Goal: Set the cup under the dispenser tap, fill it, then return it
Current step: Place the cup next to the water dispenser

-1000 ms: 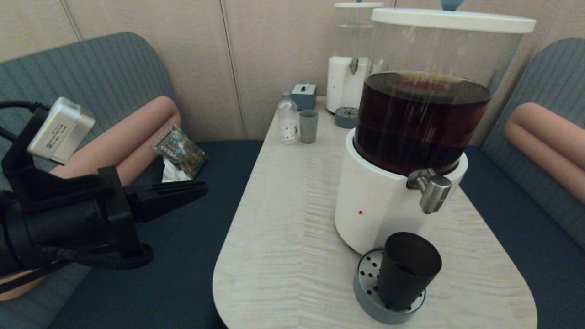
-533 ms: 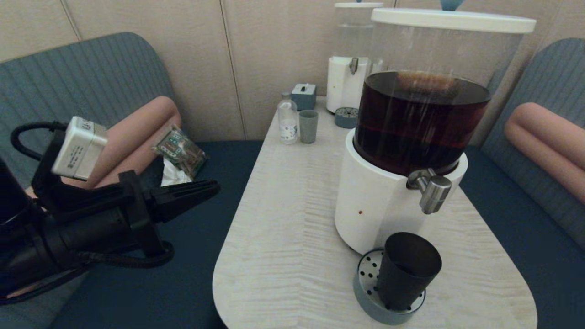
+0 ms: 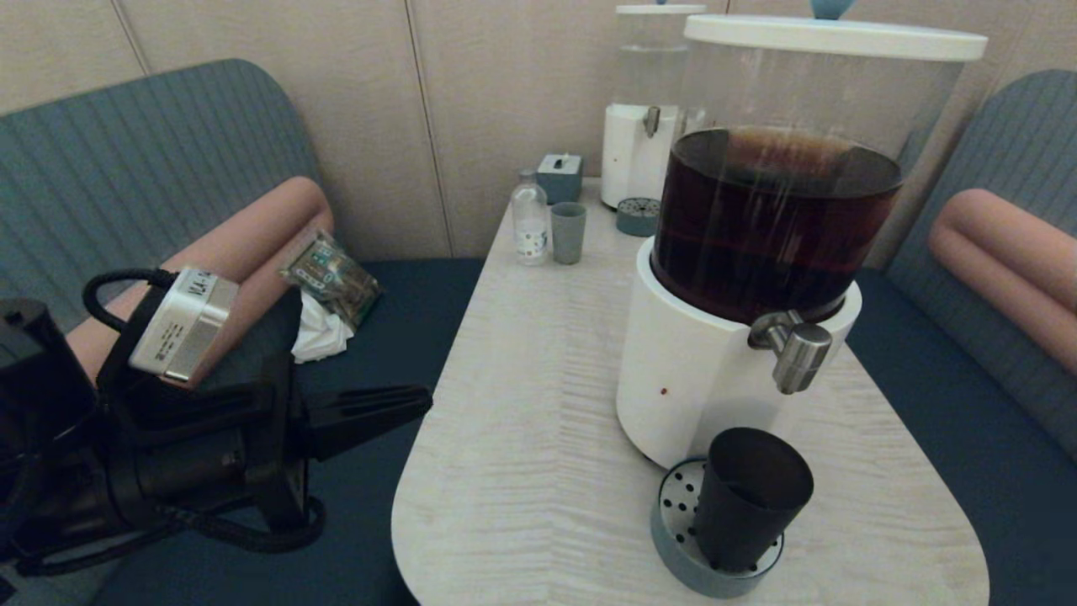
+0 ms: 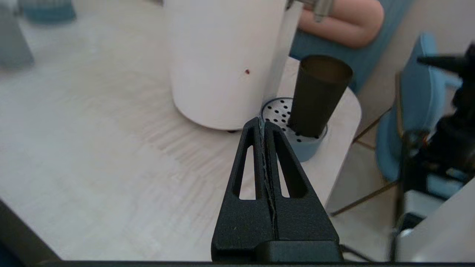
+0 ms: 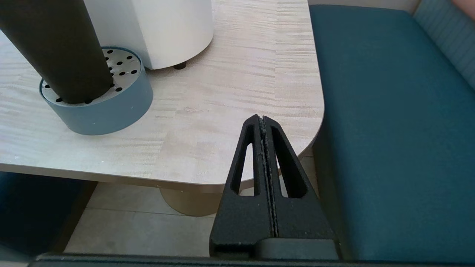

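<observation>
The dark tapered cup (image 3: 749, 509) stands upright on the grey-blue perforated drip tray (image 3: 673, 539), below the steel dispenser tap (image 3: 798, 355) of the big white-based dispenser (image 3: 698, 379) holding dark brown liquid. The cup (image 4: 318, 94) also shows in the left wrist view and, as a dark cup (image 5: 55, 48), in the right wrist view. My left gripper (image 3: 425, 402) is shut and empty, off the table's left edge, pointing toward the dispenser. My right gripper (image 5: 262, 119) is shut and empty, low by the table's near right corner, out of the head view.
At the table's far end stand a smaller clear-liquid dispenser (image 3: 644, 126), a pale grey-blue tumbler (image 3: 568, 232), a small bottle (image 3: 529, 220) and a grey box (image 3: 559, 177). Blue benches with pink cushions (image 3: 1001, 261) flank the pale wooden table (image 3: 522, 404). A snack packet (image 3: 330, 278) lies on the left bench.
My left arm has moved right and lower, bringing its shut fingers closer to the table's left edge. The cup and dispenser have not moved.
</observation>
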Controlling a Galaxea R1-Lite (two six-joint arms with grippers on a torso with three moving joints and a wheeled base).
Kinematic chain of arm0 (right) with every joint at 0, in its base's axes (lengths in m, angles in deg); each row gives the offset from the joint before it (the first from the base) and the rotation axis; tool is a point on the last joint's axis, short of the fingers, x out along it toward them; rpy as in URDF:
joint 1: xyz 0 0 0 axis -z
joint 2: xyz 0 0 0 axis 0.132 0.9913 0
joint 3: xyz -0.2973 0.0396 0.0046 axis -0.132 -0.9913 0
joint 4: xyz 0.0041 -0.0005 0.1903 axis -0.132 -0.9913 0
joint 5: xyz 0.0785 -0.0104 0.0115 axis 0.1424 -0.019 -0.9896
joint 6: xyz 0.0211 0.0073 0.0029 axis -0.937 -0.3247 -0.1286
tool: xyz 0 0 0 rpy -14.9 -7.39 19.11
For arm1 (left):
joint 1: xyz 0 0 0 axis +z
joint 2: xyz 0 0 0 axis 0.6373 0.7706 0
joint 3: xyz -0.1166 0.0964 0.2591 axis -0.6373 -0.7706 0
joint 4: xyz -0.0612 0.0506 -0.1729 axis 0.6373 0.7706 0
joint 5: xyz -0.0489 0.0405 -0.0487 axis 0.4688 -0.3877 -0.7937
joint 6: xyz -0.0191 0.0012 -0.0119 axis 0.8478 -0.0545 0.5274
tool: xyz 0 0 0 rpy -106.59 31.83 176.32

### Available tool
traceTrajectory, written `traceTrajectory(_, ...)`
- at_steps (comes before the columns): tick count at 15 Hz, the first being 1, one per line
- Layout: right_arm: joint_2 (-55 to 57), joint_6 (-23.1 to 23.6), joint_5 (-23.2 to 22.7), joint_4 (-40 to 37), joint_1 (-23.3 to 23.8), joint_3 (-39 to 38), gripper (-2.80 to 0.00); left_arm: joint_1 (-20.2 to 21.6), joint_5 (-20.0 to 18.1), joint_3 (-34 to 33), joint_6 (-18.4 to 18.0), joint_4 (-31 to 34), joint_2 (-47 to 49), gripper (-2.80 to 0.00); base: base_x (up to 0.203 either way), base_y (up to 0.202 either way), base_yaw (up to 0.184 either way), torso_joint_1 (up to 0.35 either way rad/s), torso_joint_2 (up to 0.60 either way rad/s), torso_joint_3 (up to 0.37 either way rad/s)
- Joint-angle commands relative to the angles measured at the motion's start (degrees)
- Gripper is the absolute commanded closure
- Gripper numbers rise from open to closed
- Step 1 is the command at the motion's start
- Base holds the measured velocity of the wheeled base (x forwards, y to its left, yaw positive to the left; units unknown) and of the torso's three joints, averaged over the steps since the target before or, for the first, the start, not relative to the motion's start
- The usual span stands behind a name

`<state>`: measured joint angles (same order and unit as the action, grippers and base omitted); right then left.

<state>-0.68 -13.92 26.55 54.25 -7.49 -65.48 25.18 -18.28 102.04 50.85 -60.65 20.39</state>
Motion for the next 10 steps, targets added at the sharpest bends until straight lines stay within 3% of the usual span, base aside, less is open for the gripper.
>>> traceTrajectory(1,0.06,-0.01,-0.01,-0.01,-0.01,0.00,0.00,0.00,-0.48,-1.34,-0.69,-4.33,4.18,0.00,0.000,0.000,0.000,0.000,0.00,0.000)
traceTrajectory(5,0.06,-0.01,-0.01,-0.01,-0.01,0.00,0.00,0.29,-0.68,-1.57,-0.81,-10.73,12.20,0.00,0.000,0.000,0.000,0.000,0.00,0.000)
traceTrajectory(6,0.06,-0.01,-0.01,-0.01,-0.01,0.00,0.00,0.27,-1.17,-1.06,-1.01,-11.14,13.99,-2.80,0.000,0.000,0.000,0.000,0.00,0.000)
traceTrajectory(10,0.06,-0.01,-0.01,-0.01,-0.01,0.00,0.00,-1.69,-3.61,-0.25,-1.03,-12.31,18.31,-2.80,0.000,0.000,0.000,0.000,0.00,0.000)
